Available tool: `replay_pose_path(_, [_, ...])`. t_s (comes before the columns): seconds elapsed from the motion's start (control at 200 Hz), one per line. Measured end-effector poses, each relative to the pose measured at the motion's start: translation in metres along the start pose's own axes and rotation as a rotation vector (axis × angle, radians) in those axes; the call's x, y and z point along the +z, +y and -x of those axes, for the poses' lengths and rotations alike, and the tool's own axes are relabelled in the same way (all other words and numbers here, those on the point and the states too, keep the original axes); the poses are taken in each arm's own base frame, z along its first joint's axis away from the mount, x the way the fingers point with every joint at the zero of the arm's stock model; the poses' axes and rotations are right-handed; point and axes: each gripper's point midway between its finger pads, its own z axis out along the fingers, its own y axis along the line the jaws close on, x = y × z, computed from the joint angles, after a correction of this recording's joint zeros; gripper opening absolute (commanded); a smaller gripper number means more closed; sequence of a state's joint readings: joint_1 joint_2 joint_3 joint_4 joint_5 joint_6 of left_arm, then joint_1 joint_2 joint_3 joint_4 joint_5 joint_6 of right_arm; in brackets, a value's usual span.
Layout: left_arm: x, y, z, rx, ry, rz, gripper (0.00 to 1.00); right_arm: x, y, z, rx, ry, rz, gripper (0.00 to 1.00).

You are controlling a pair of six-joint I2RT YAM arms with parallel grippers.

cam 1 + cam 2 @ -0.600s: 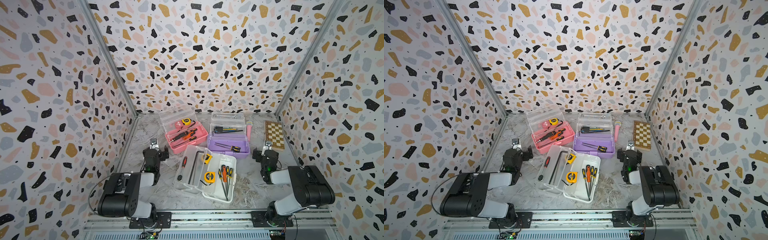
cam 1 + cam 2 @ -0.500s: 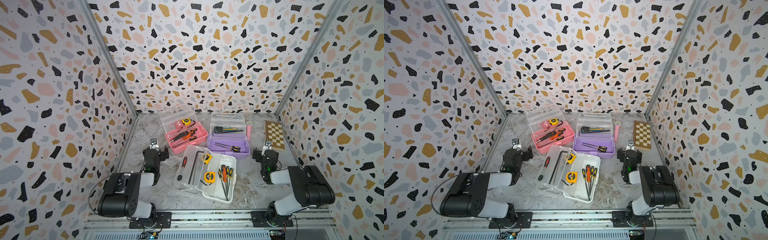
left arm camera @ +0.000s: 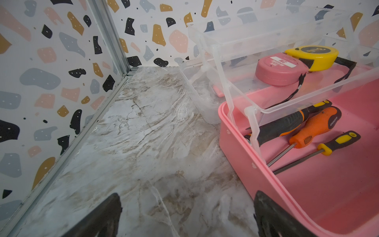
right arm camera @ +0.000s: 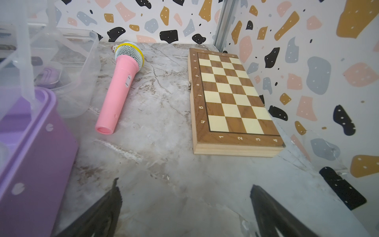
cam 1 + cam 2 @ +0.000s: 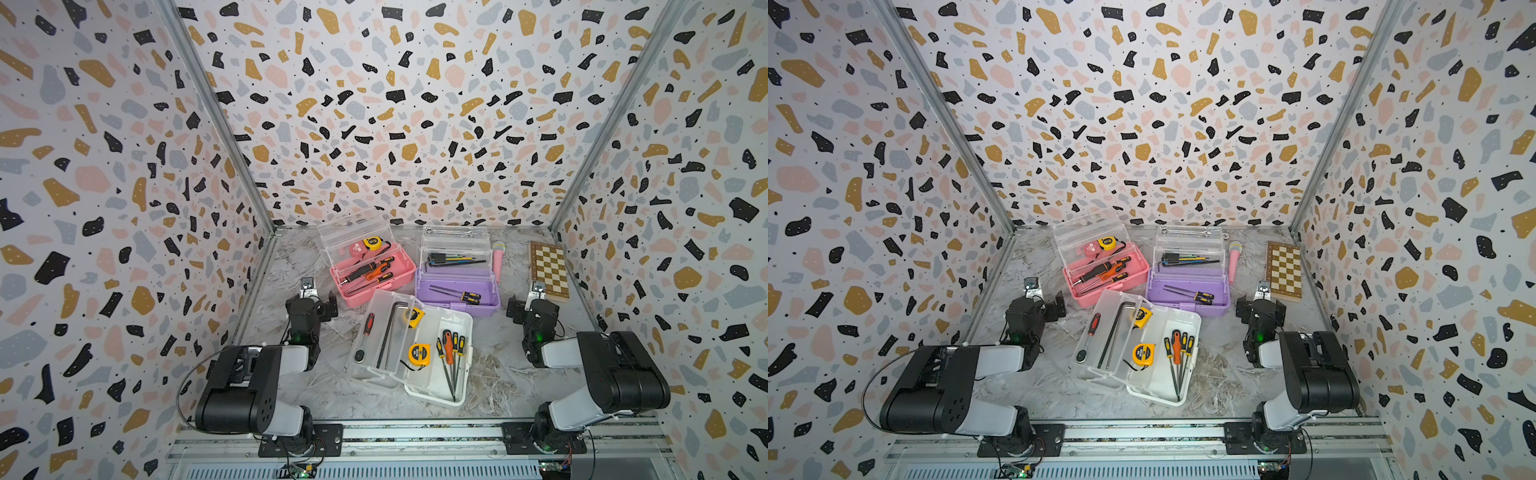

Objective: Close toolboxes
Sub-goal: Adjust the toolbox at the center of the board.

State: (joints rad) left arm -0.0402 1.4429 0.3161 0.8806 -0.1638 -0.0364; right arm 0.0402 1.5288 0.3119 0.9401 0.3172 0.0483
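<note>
Pink toolbox (image 3: 246, 164) edge nr spread left end effector (image 3: 186, 196); table (image 3: 143, 143) strip alongside.

Open toolboxes (image 5: 434, 388) crowd centre, bare tabletop (image 5: 500, 376) strips either side

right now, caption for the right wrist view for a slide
Open right end effector facing a pink microphone and a wooden chessboard.

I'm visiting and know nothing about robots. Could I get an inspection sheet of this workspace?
Surface: marbled tabletop, no spills seen.
Job's things: pink toolbox, purple toolbox, white toolbox, all open, tools inside.
Clutter: toy microphone beside the purple toolbox; chessboard by the right wall.
Grippers: left gripper open, empty, near the pink toolbox; right gripper open, empty.
Cables: black cable loops beside the left arm.
Surroundings: terrazzo-patterned walls on three sides; metal rail in front.
</note>
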Motion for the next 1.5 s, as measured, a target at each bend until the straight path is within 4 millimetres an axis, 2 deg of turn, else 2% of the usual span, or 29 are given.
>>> replay_pose_path(0.29, [0.0, 0.0, 0.0, 0.0, 0.003, 0.002, 0.99, 0.0, -0.002, 0.0, 0.009, -0.001, -0.013, 1.0])
replay_pose_path(0.391, [-0.005, 0.002, 0.0, 0.009, 0.055, 0.006, 0.99, -0.003, -0.005, 0.004, 0.014, -0.005, -0.024, 1.0])
replay_pose_path(0.441, [-0.008, 0.003, 0.013, 0.001, 0.061, 0.013, 0.99, -0.007, -0.008, 0.009, 0.017, -0.006, -0.039, 1.0])
replay_pose_path(0.511, [-0.014, 0.006, 0.05, -0.043, 0.009, 0.022, 0.99, -0.014, -0.015, 0.021, 0.027, -0.009, -0.069, 1.0])
replay_pose_path(0.606, [-0.025, 0.009, 0.1, -0.161, -0.094, 0.026, 0.99, -0.021, -0.028, 0.056, 0.094, -0.051, -0.128, 1.0])
replay_pose_path(0.661, [-0.029, 0.01, 0.116, -0.255, -0.125, 0.021, 0.99, -0.025, -0.035, 0.074, 0.162, -0.077, -0.159, 1.0])
replay_pose_path(0.716, [-0.03, 0.008, 0.12, -0.332, -0.126, 0.002, 0.99, -0.031, -0.04, 0.086, 0.247, -0.084, -0.177, 1.0])
replay_pose_path(0.846, [-0.026, -0.018, 0.108, -0.442, -0.049, -0.147, 0.99, -0.045, -0.035, 0.091, 0.424, -0.057, -0.102, 1.0])
replay_pose_path(0.966, [-0.028, -0.045, 0.097, -0.515, 0.039, -0.289, 0.99, -0.053, -0.002, 0.083, 0.523, 0.042, 0.098, 0.83])
replay_pose_path(1.077, [-0.036, -0.061, 0.089, -0.579, 0.108, -0.359, 0.99, -0.061, 0.029, 0.068, 0.567, 0.214, 0.212, 0.77])
replay_pose_path(1.217, [-0.048, -0.068, 0.073, -0.622, 0.204, -0.353, 0.99, -0.082, 0.062, 0.062, 0.543, 0.383, 0.303, 0.73])
replay_pose_path(1.327, [-0.055, -0.07, 0.052, -0.629, 0.295, -0.318, 0.99, -0.103, 0.081, 0.055, 0.496, 0.496, 0.354, 0.64])
replay_pose_path(1.412, [-0.06, -0.071, 0.035, -0.627, 0.366, -0.294, 0.99, -0.116, 0.092, 0.042, 0.448, 0.588, 0.375, 0.63])
replay_pose_path(1.497, [-0.063, -0.071, 0.027, -0.625, 0.399, -0.286, 0.99, -0.128, 0.098, 0.021, 0.405, 0.675, 0.375, 0.59])
